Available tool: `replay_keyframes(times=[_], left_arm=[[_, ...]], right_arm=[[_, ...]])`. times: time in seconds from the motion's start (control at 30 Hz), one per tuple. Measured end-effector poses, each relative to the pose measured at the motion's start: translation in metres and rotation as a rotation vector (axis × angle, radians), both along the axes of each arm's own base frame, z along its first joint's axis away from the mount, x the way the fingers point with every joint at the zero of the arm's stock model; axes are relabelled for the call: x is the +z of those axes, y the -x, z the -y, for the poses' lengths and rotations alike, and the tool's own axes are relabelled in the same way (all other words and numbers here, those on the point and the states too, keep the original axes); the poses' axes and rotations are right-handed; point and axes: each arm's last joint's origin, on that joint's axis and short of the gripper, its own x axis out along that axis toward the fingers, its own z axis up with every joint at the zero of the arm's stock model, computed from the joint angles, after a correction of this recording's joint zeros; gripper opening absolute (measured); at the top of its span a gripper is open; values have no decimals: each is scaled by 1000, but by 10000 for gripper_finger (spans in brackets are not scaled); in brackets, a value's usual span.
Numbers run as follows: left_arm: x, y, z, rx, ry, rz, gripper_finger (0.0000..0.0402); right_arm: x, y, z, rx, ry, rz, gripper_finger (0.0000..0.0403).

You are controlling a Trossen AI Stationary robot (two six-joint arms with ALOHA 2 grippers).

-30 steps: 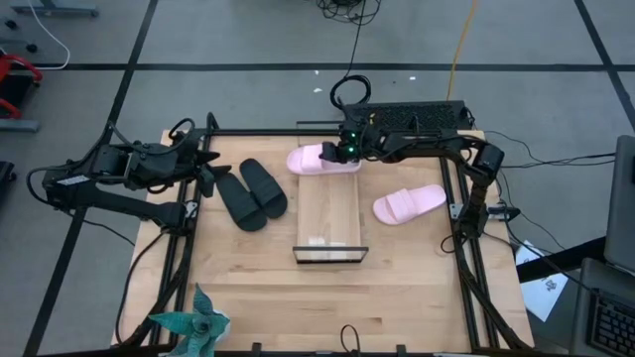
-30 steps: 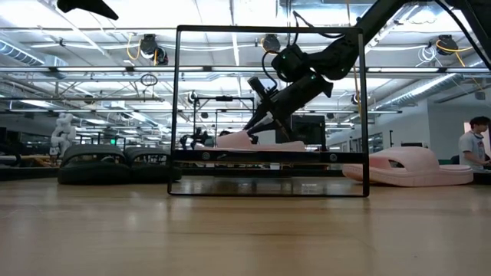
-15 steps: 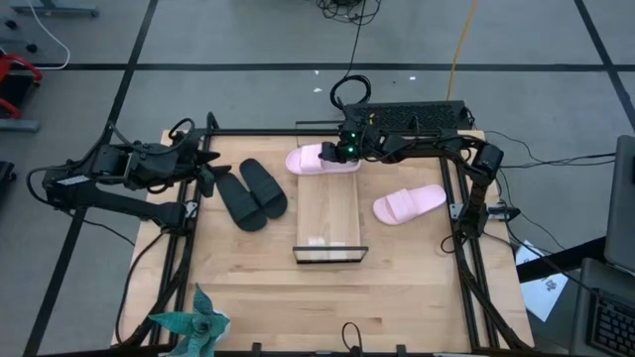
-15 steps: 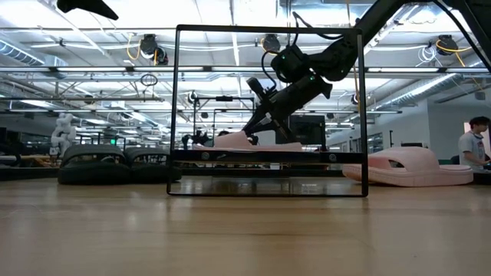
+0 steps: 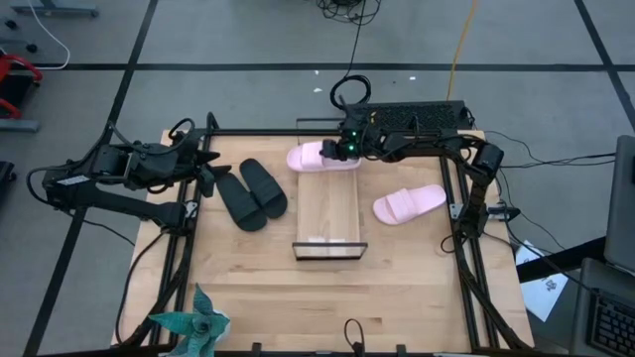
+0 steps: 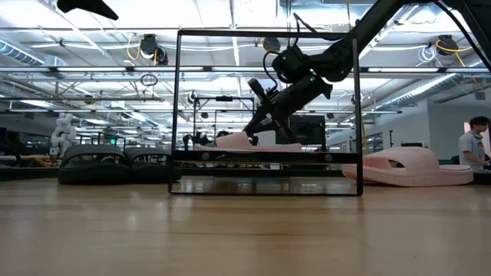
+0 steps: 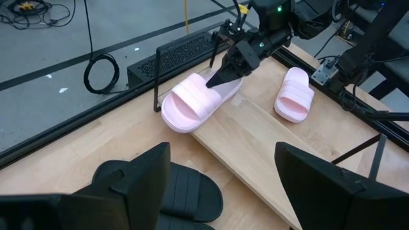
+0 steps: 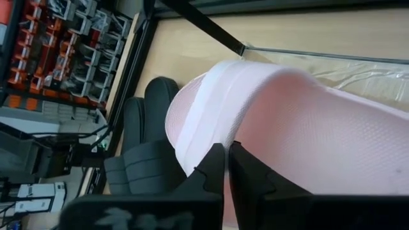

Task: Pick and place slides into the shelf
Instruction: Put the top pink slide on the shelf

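One pale pink slide (image 5: pixel 319 159) lies crosswise at the far end of the shelf (image 5: pixel 329 213), and its strap end (image 7: pixel 185 105) sticks out past the board's left edge. My right gripper (image 5: pixel 344 151) is shut on its strap edge. The second pink slide (image 5: pixel 409 203) rests sole-down on the table right of the shelf. The black pair (image 5: pixel 253 193) lies side by side on the table left of it. My left gripper (image 5: pixel 206 171) waits open at the table's left edge, beside the black pair. My right gripper (image 7: pixel 220 78) pinches the heel-facing edge of the pink slide's strap, between its two fingers (image 8: pixel 214 167). It slants down from the far right. The slide lies roughly level across the shelf's far end (image 6: pixel 245 140). Whether it rests on the board, I cannot tell.
A dark metal rail frame (image 5: pixel 461 228) borders the table on the left, right and far sides. A black perforated box (image 5: pixel 417 114) sits behind the far edge. A teal paper shape (image 5: pixel 189 327) lies at the near left corner. Bare wood spreads near the shelf's near end.
My right gripper has stayed shut on the pink slide and has shifted it a little back and forth at the shelf's far end. The shelf has slid slightly toward the table's far edge.
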Motion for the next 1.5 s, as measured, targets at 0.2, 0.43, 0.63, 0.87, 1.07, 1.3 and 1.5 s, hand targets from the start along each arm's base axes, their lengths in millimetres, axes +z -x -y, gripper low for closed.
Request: replay_keyframes(times=[0.2, 0.43, 0.63, 0.87, 1.07, 1.3, 1.5], left_arm=[[0, 0, 0, 0, 0, 0, 285], [0, 0, 0, 2, -1, 0, 285], [0, 0, 0, 2, -2, 0, 285], [0, 0, 0, 2, -2, 0, 285], [0, 0, 0, 2, -2, 0, 285], [-1, -2, 0, 2, -2, -7, 285], [-3, -10, 0, -8, -15, -41, 285]], right_arm=[[1, 1, 2, -5, 3, 6, 0], [0, 1, 2, -1, 9, 6, 0], [1, 0, 2, 0, 15, 15, 0], [7, -1, 4, 1, 31, 31, 0], [7, 1, 6, 23, 24, 13, 0], [6, 2, 6, 18, 11, 1, 0], [6, 2, 6, 7, -10, 5, 0]])
